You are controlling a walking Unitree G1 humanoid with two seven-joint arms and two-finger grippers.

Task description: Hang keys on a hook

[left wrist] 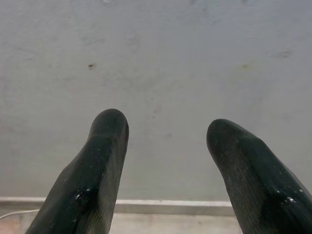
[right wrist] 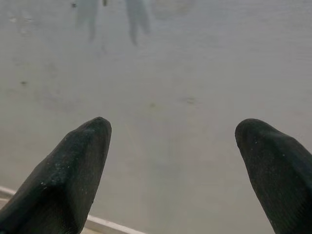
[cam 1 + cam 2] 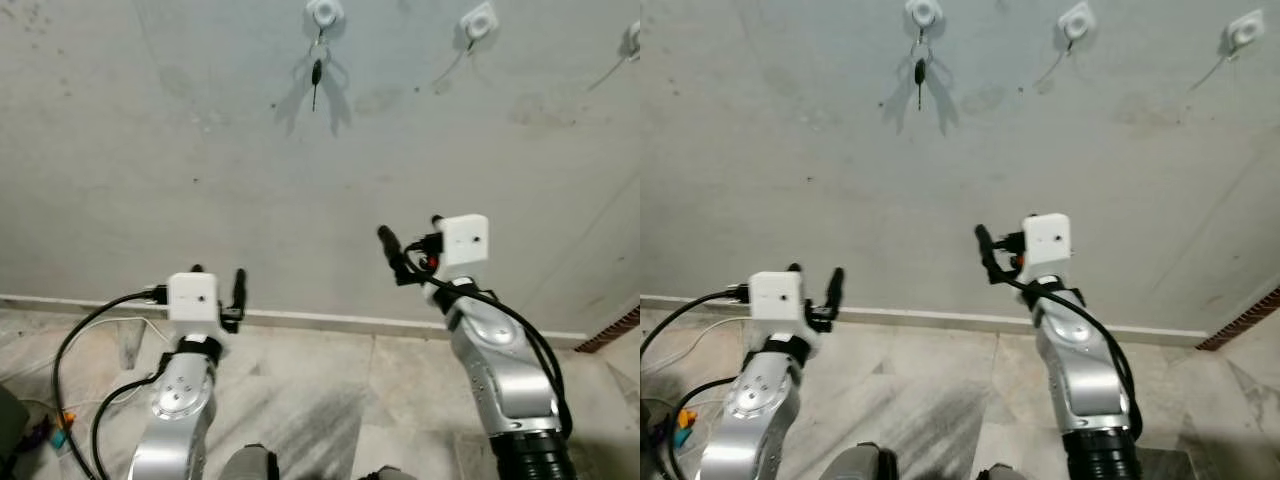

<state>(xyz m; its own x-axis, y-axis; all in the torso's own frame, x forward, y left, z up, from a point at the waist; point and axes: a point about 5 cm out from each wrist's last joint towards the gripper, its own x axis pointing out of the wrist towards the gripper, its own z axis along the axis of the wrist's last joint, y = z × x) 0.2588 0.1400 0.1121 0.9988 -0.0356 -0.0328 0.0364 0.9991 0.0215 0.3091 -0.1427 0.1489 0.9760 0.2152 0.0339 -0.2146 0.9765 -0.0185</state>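
Both silver arms are raised fwd toward the wall, elbows low, wrists w/ white camera boxes on top. The left tool (image 3: 218, 280) sits low, just above the skirting line, its two long black fingers spread wide w/ nothing between them. The right tool (image 3: 410, 250) is held higher and nearer the middle, fingers also wide apart and empty, pointing up at the wall.

The small dark key on a metal ring (image 3: 316, 68) hangs from the round white plastic hook (image 3: 324, 13) high on the wall, well above and apart from both tools; whether it is one key or several is hard to tell at this size. Two more white hooks (image 3: 479, 22) sit to the robot's right of it.

Wall is pale grey plaster (image 3: 150, 150), matt, w/ faint stains and specks. White skirting strip (image 3: 320, 321) meets a grey veined marble-look tile floor (image 3: 310, 390). Black cables (image 3: 75, 340) loop by the left arm.
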